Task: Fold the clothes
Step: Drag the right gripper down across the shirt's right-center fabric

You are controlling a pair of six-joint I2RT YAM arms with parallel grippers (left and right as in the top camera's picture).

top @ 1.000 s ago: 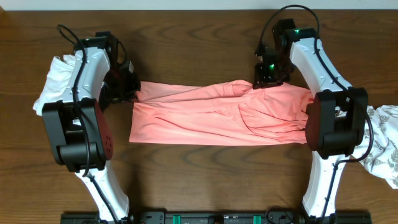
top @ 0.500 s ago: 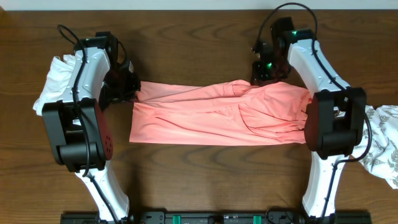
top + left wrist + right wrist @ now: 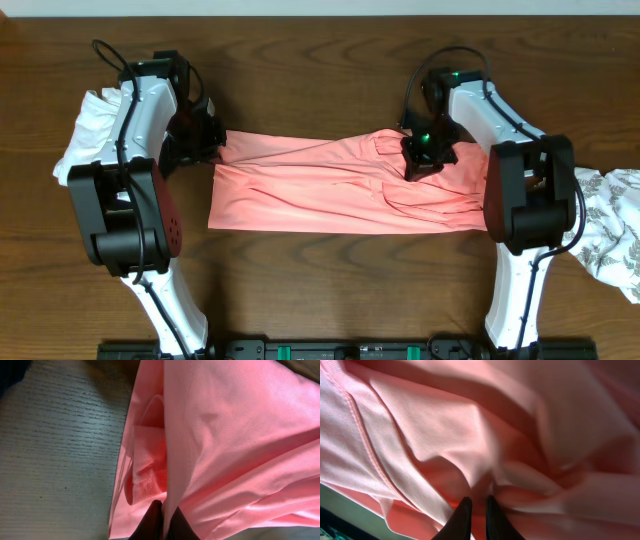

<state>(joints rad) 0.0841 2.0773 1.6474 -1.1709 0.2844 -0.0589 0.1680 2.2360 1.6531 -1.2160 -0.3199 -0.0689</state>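
White garment bunched behind the left arm; left claw nipped tight on a corner of the pink garment, stretched across the tabletop; right claw, narrow, pinches a fold; leaf-print cloth far right.

**Salmon Pink on Dark Brown Wood**

The garment is plain salmon pink (deeper, more orange in the creases). The table is dark brown with wood grain. One cloth is plain white; the printed cloth is white with grey leaves. The arms are white and black.
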